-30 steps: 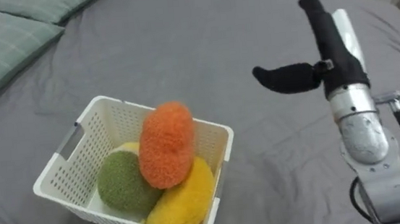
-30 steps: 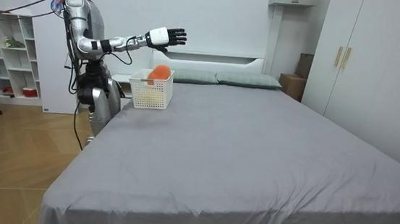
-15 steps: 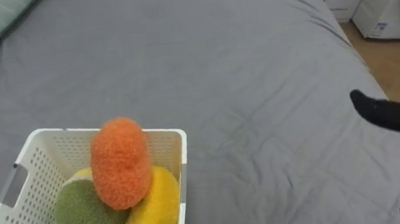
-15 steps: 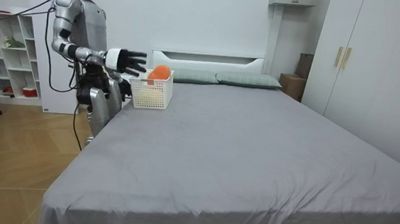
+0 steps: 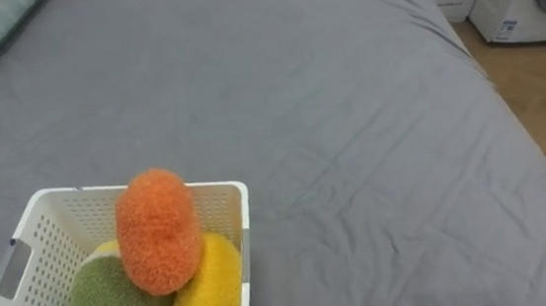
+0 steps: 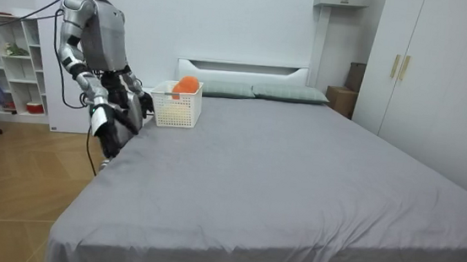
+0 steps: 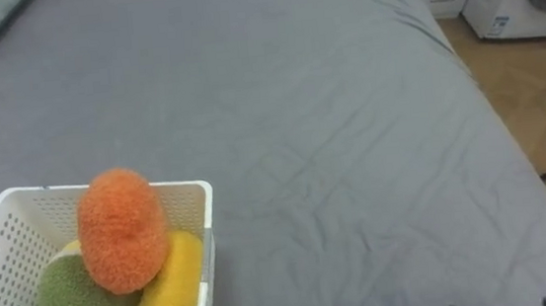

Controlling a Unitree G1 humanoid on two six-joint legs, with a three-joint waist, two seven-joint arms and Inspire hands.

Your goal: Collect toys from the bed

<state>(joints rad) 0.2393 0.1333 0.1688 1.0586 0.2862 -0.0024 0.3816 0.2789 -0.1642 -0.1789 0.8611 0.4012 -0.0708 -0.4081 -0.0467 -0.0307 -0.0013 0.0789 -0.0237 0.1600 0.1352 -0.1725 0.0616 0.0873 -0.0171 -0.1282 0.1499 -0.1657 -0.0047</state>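
We judge the collecting to be at its close. The white basket (image 5: 209,187) sits on the grey bed (image 5: 339,117) at 8 o'clock. In it the orange toy (image 5: 157,230) stands on top, with the green toy (image 5: 112,298) at its 7 o'clock and the yellow toy (image 5: 202,294) at its 5 o'clock. From 12 to 4 o'clock we see bare sheet. In the room view the right hand (image 6: 137,105) hangs by the bed's corner; it is open. Next we would check the rest of the bed.

I see rough, fuzzy plush toys (image 5: 157,230) in a perforated basket (image 5: 138,191), probably plastic; the bed (image 5: 329,118) is matt, creased cloth.
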